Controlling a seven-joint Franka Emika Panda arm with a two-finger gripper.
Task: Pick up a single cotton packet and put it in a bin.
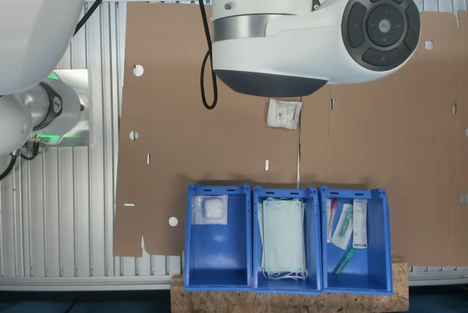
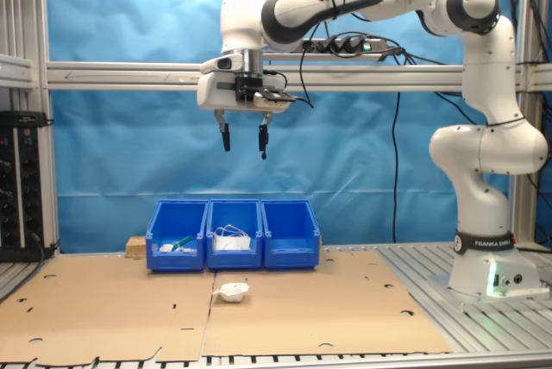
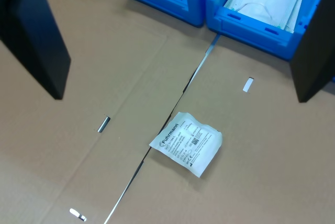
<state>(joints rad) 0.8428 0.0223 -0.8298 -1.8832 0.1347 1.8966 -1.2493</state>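
Pincer: we see it spread, empty, high above the table.
Small crinkly white cotton packet: on cardboard — untouched.
Left: grasp, lift, drop into rectangular blue plastic bin.

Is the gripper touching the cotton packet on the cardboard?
Apart. In the second exterior view the gripper hangs open high above the cotton packet, open air between them.

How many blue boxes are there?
3, side by side in a row on the cardboard: one rectangular blue plastic bin holds a clear packet, the middle bin pale green masks, the third bin long thin packets.
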